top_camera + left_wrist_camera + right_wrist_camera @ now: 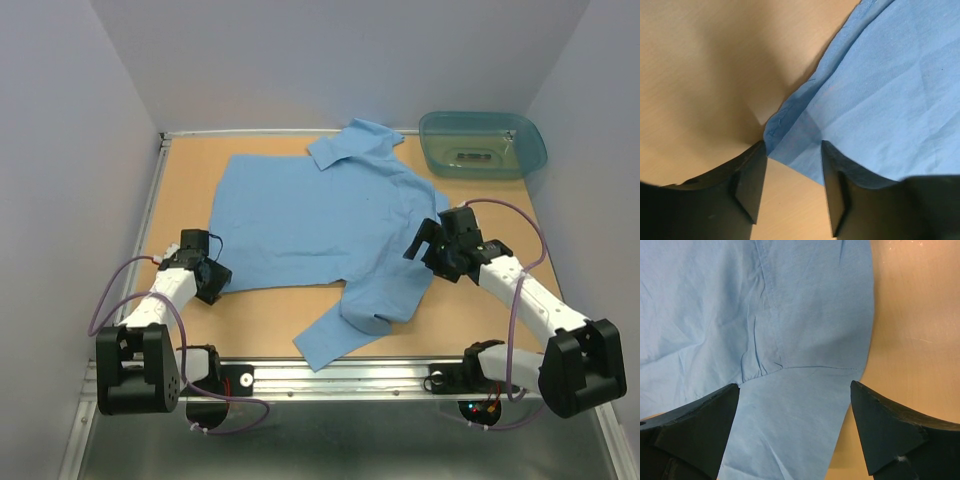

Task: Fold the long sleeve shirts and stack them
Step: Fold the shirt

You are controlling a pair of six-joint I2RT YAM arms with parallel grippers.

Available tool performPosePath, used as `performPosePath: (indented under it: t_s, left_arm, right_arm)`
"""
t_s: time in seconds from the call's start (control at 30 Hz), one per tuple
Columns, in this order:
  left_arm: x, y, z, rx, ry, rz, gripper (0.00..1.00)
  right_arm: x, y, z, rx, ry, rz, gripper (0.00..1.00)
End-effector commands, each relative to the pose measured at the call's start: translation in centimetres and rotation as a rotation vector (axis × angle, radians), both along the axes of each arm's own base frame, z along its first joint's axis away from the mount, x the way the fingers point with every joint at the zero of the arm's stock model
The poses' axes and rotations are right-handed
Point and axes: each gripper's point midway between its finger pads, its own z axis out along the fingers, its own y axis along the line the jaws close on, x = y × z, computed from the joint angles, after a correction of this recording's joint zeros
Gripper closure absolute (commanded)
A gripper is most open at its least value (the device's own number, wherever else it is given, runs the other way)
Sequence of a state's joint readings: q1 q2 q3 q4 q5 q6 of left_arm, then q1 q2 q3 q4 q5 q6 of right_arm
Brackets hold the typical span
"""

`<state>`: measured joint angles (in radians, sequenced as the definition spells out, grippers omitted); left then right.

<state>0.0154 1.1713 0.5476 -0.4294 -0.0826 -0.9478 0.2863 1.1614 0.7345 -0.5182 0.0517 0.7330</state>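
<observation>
A light blue long sleeve shirt (320,215) lies spread flat on the wooden table (265,320), its collar (352,142) toward the far edge, near a teal plastic tub (530,152), and one sleeve (335,330) trailing toward the near edge. The left gripper (215,278) sits low at the shirt's near left corner, its jaws partly apart with that corner lying between them, not pinched. The right gripper (428,245) hovers over the shirt's right side at the sleeve seam, jaws spread wide and holding nothing.
</observation>
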Motion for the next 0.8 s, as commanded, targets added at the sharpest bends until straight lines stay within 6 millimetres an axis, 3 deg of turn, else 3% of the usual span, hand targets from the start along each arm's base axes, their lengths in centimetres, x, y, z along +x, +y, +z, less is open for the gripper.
performPosePath:
  t_s: [0.0, 0.17, 0.4, 0.5, 0.77]
  left_arm:
    - [-1.0, -0.1, -0.8, -0.015, 0.026, 0.02, 0.48]
    - [-1.0, -0.3, -0.1, -0.019, 0.017, -0.012, 0.63]
    - [-0.7, -0.2, 1.6, 0.0, -0.016, -0.045, 0.87]
    - [-0.6, -0.1, 2.3, 0.011, -0.034, -0.052, 0.91]
    - [0.2, -0.2, 3.8, 0.025, -0.064, -0.078, 0.91]
  right_arm:
    - [-0.7, -0.7, -0.5, -0.005, -0.004, -0.026, 0.03]
    - [-2.0, -0.9, -2.4, 0.002, 0.055, -0.056, 0.05]
    - [-3.6, -1.0, -4.2, 0.027, 0.112, -0.097, 0.2]
    - [-4.4, -1.0, -5.1, 0.034, 0.144, -0.108, 0.25]
    - [-5.9, -0.1, -5.9, 0.089, 0.196, -0.087, 0.26]
